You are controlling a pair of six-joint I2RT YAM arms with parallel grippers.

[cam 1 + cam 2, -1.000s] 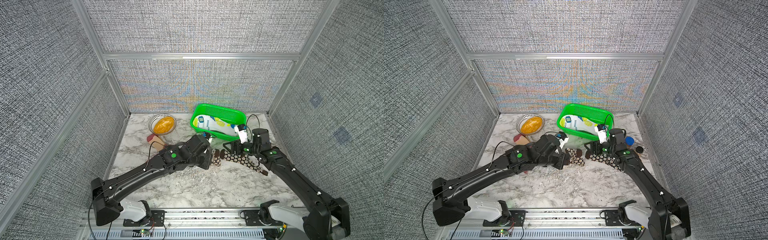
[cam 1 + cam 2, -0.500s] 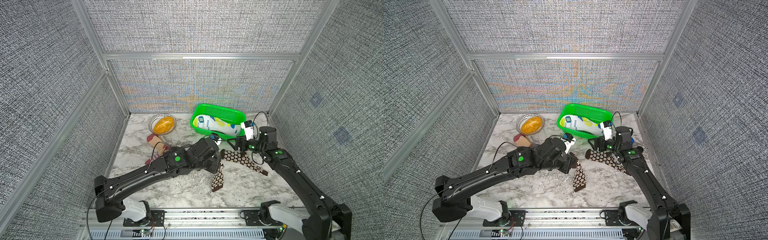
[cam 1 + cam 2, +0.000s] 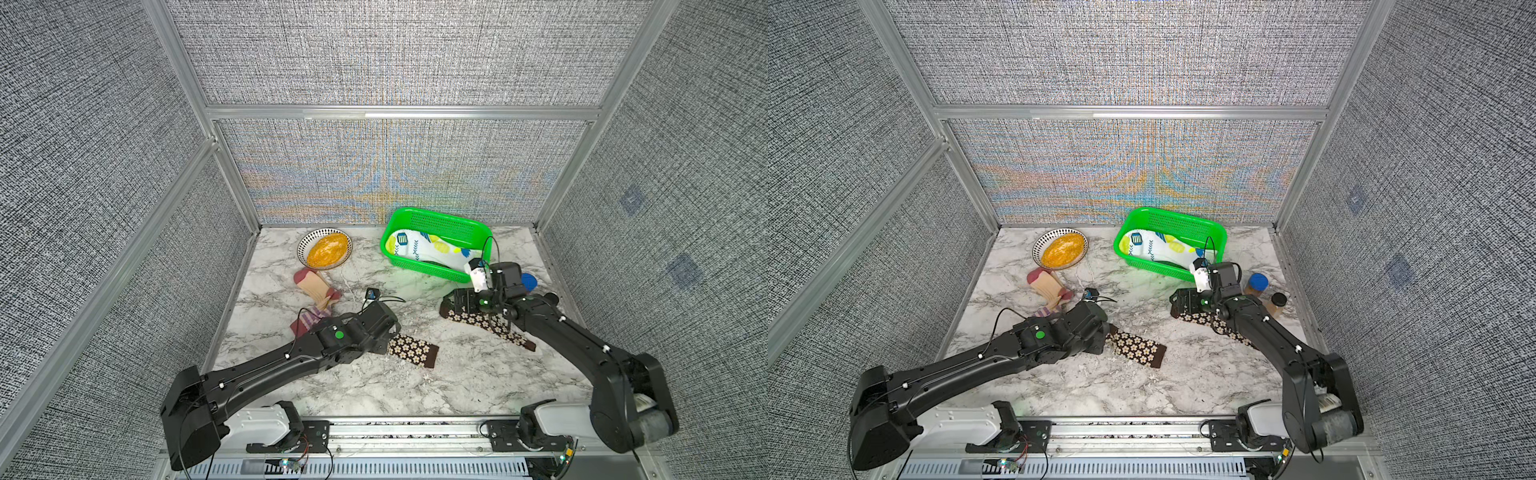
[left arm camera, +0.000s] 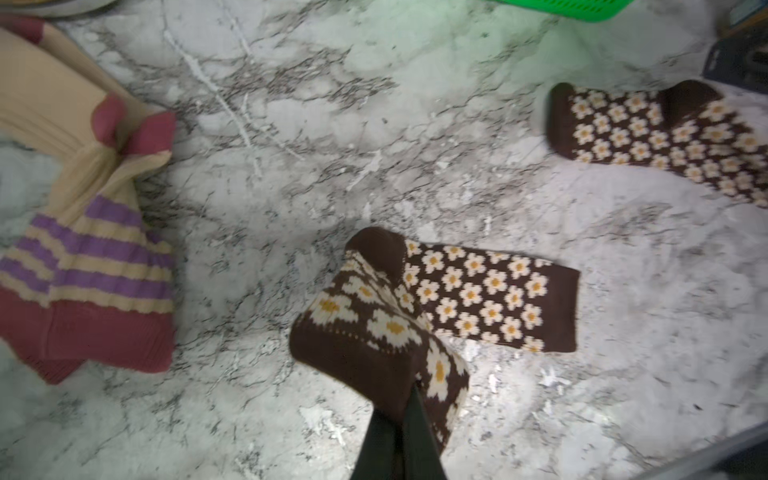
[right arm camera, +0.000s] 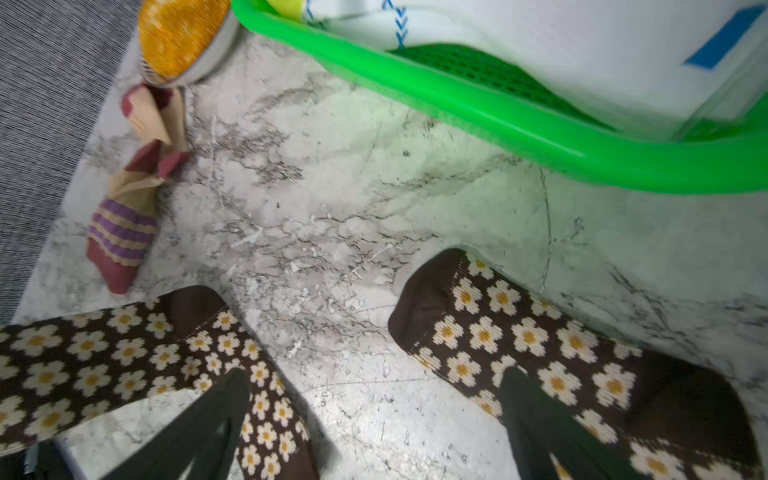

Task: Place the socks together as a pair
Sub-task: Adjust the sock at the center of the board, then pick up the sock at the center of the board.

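Two brown daisy-print socks are out on the marble. My left gripper (image 4: 409,399) is shut on the toe end of one daisy sock (image 4: 478,295), whose leg and cuff lie flat on the table (image 3: 411,351). The other daisy sock (image 3: 482,322) lies to the right, and my right gripper (image 3: 452,306) hovers open over its toe end. In the right wrist view only bare marble shows between the fingers of the right gripper (image 5: 374,399), and that sock (image 5: 519,345) lies under one finger. A maroon-peach pair with purple stripes (image 3: 316,291) lies at the left.
A green basket (image 3: 440,216) at the back holds a white sock with lime spots (image 3: 428,249). A bowl of orange grains (image 3: 325,249) stands at the back left. Two small jars (image 3: 1257,282) stand by the right wall, behind my right arm.
The left gripper has carried its daisy sock toward the front and lowered it, so the leg that hung now lies on the table. The right gripper's jaws have widened.
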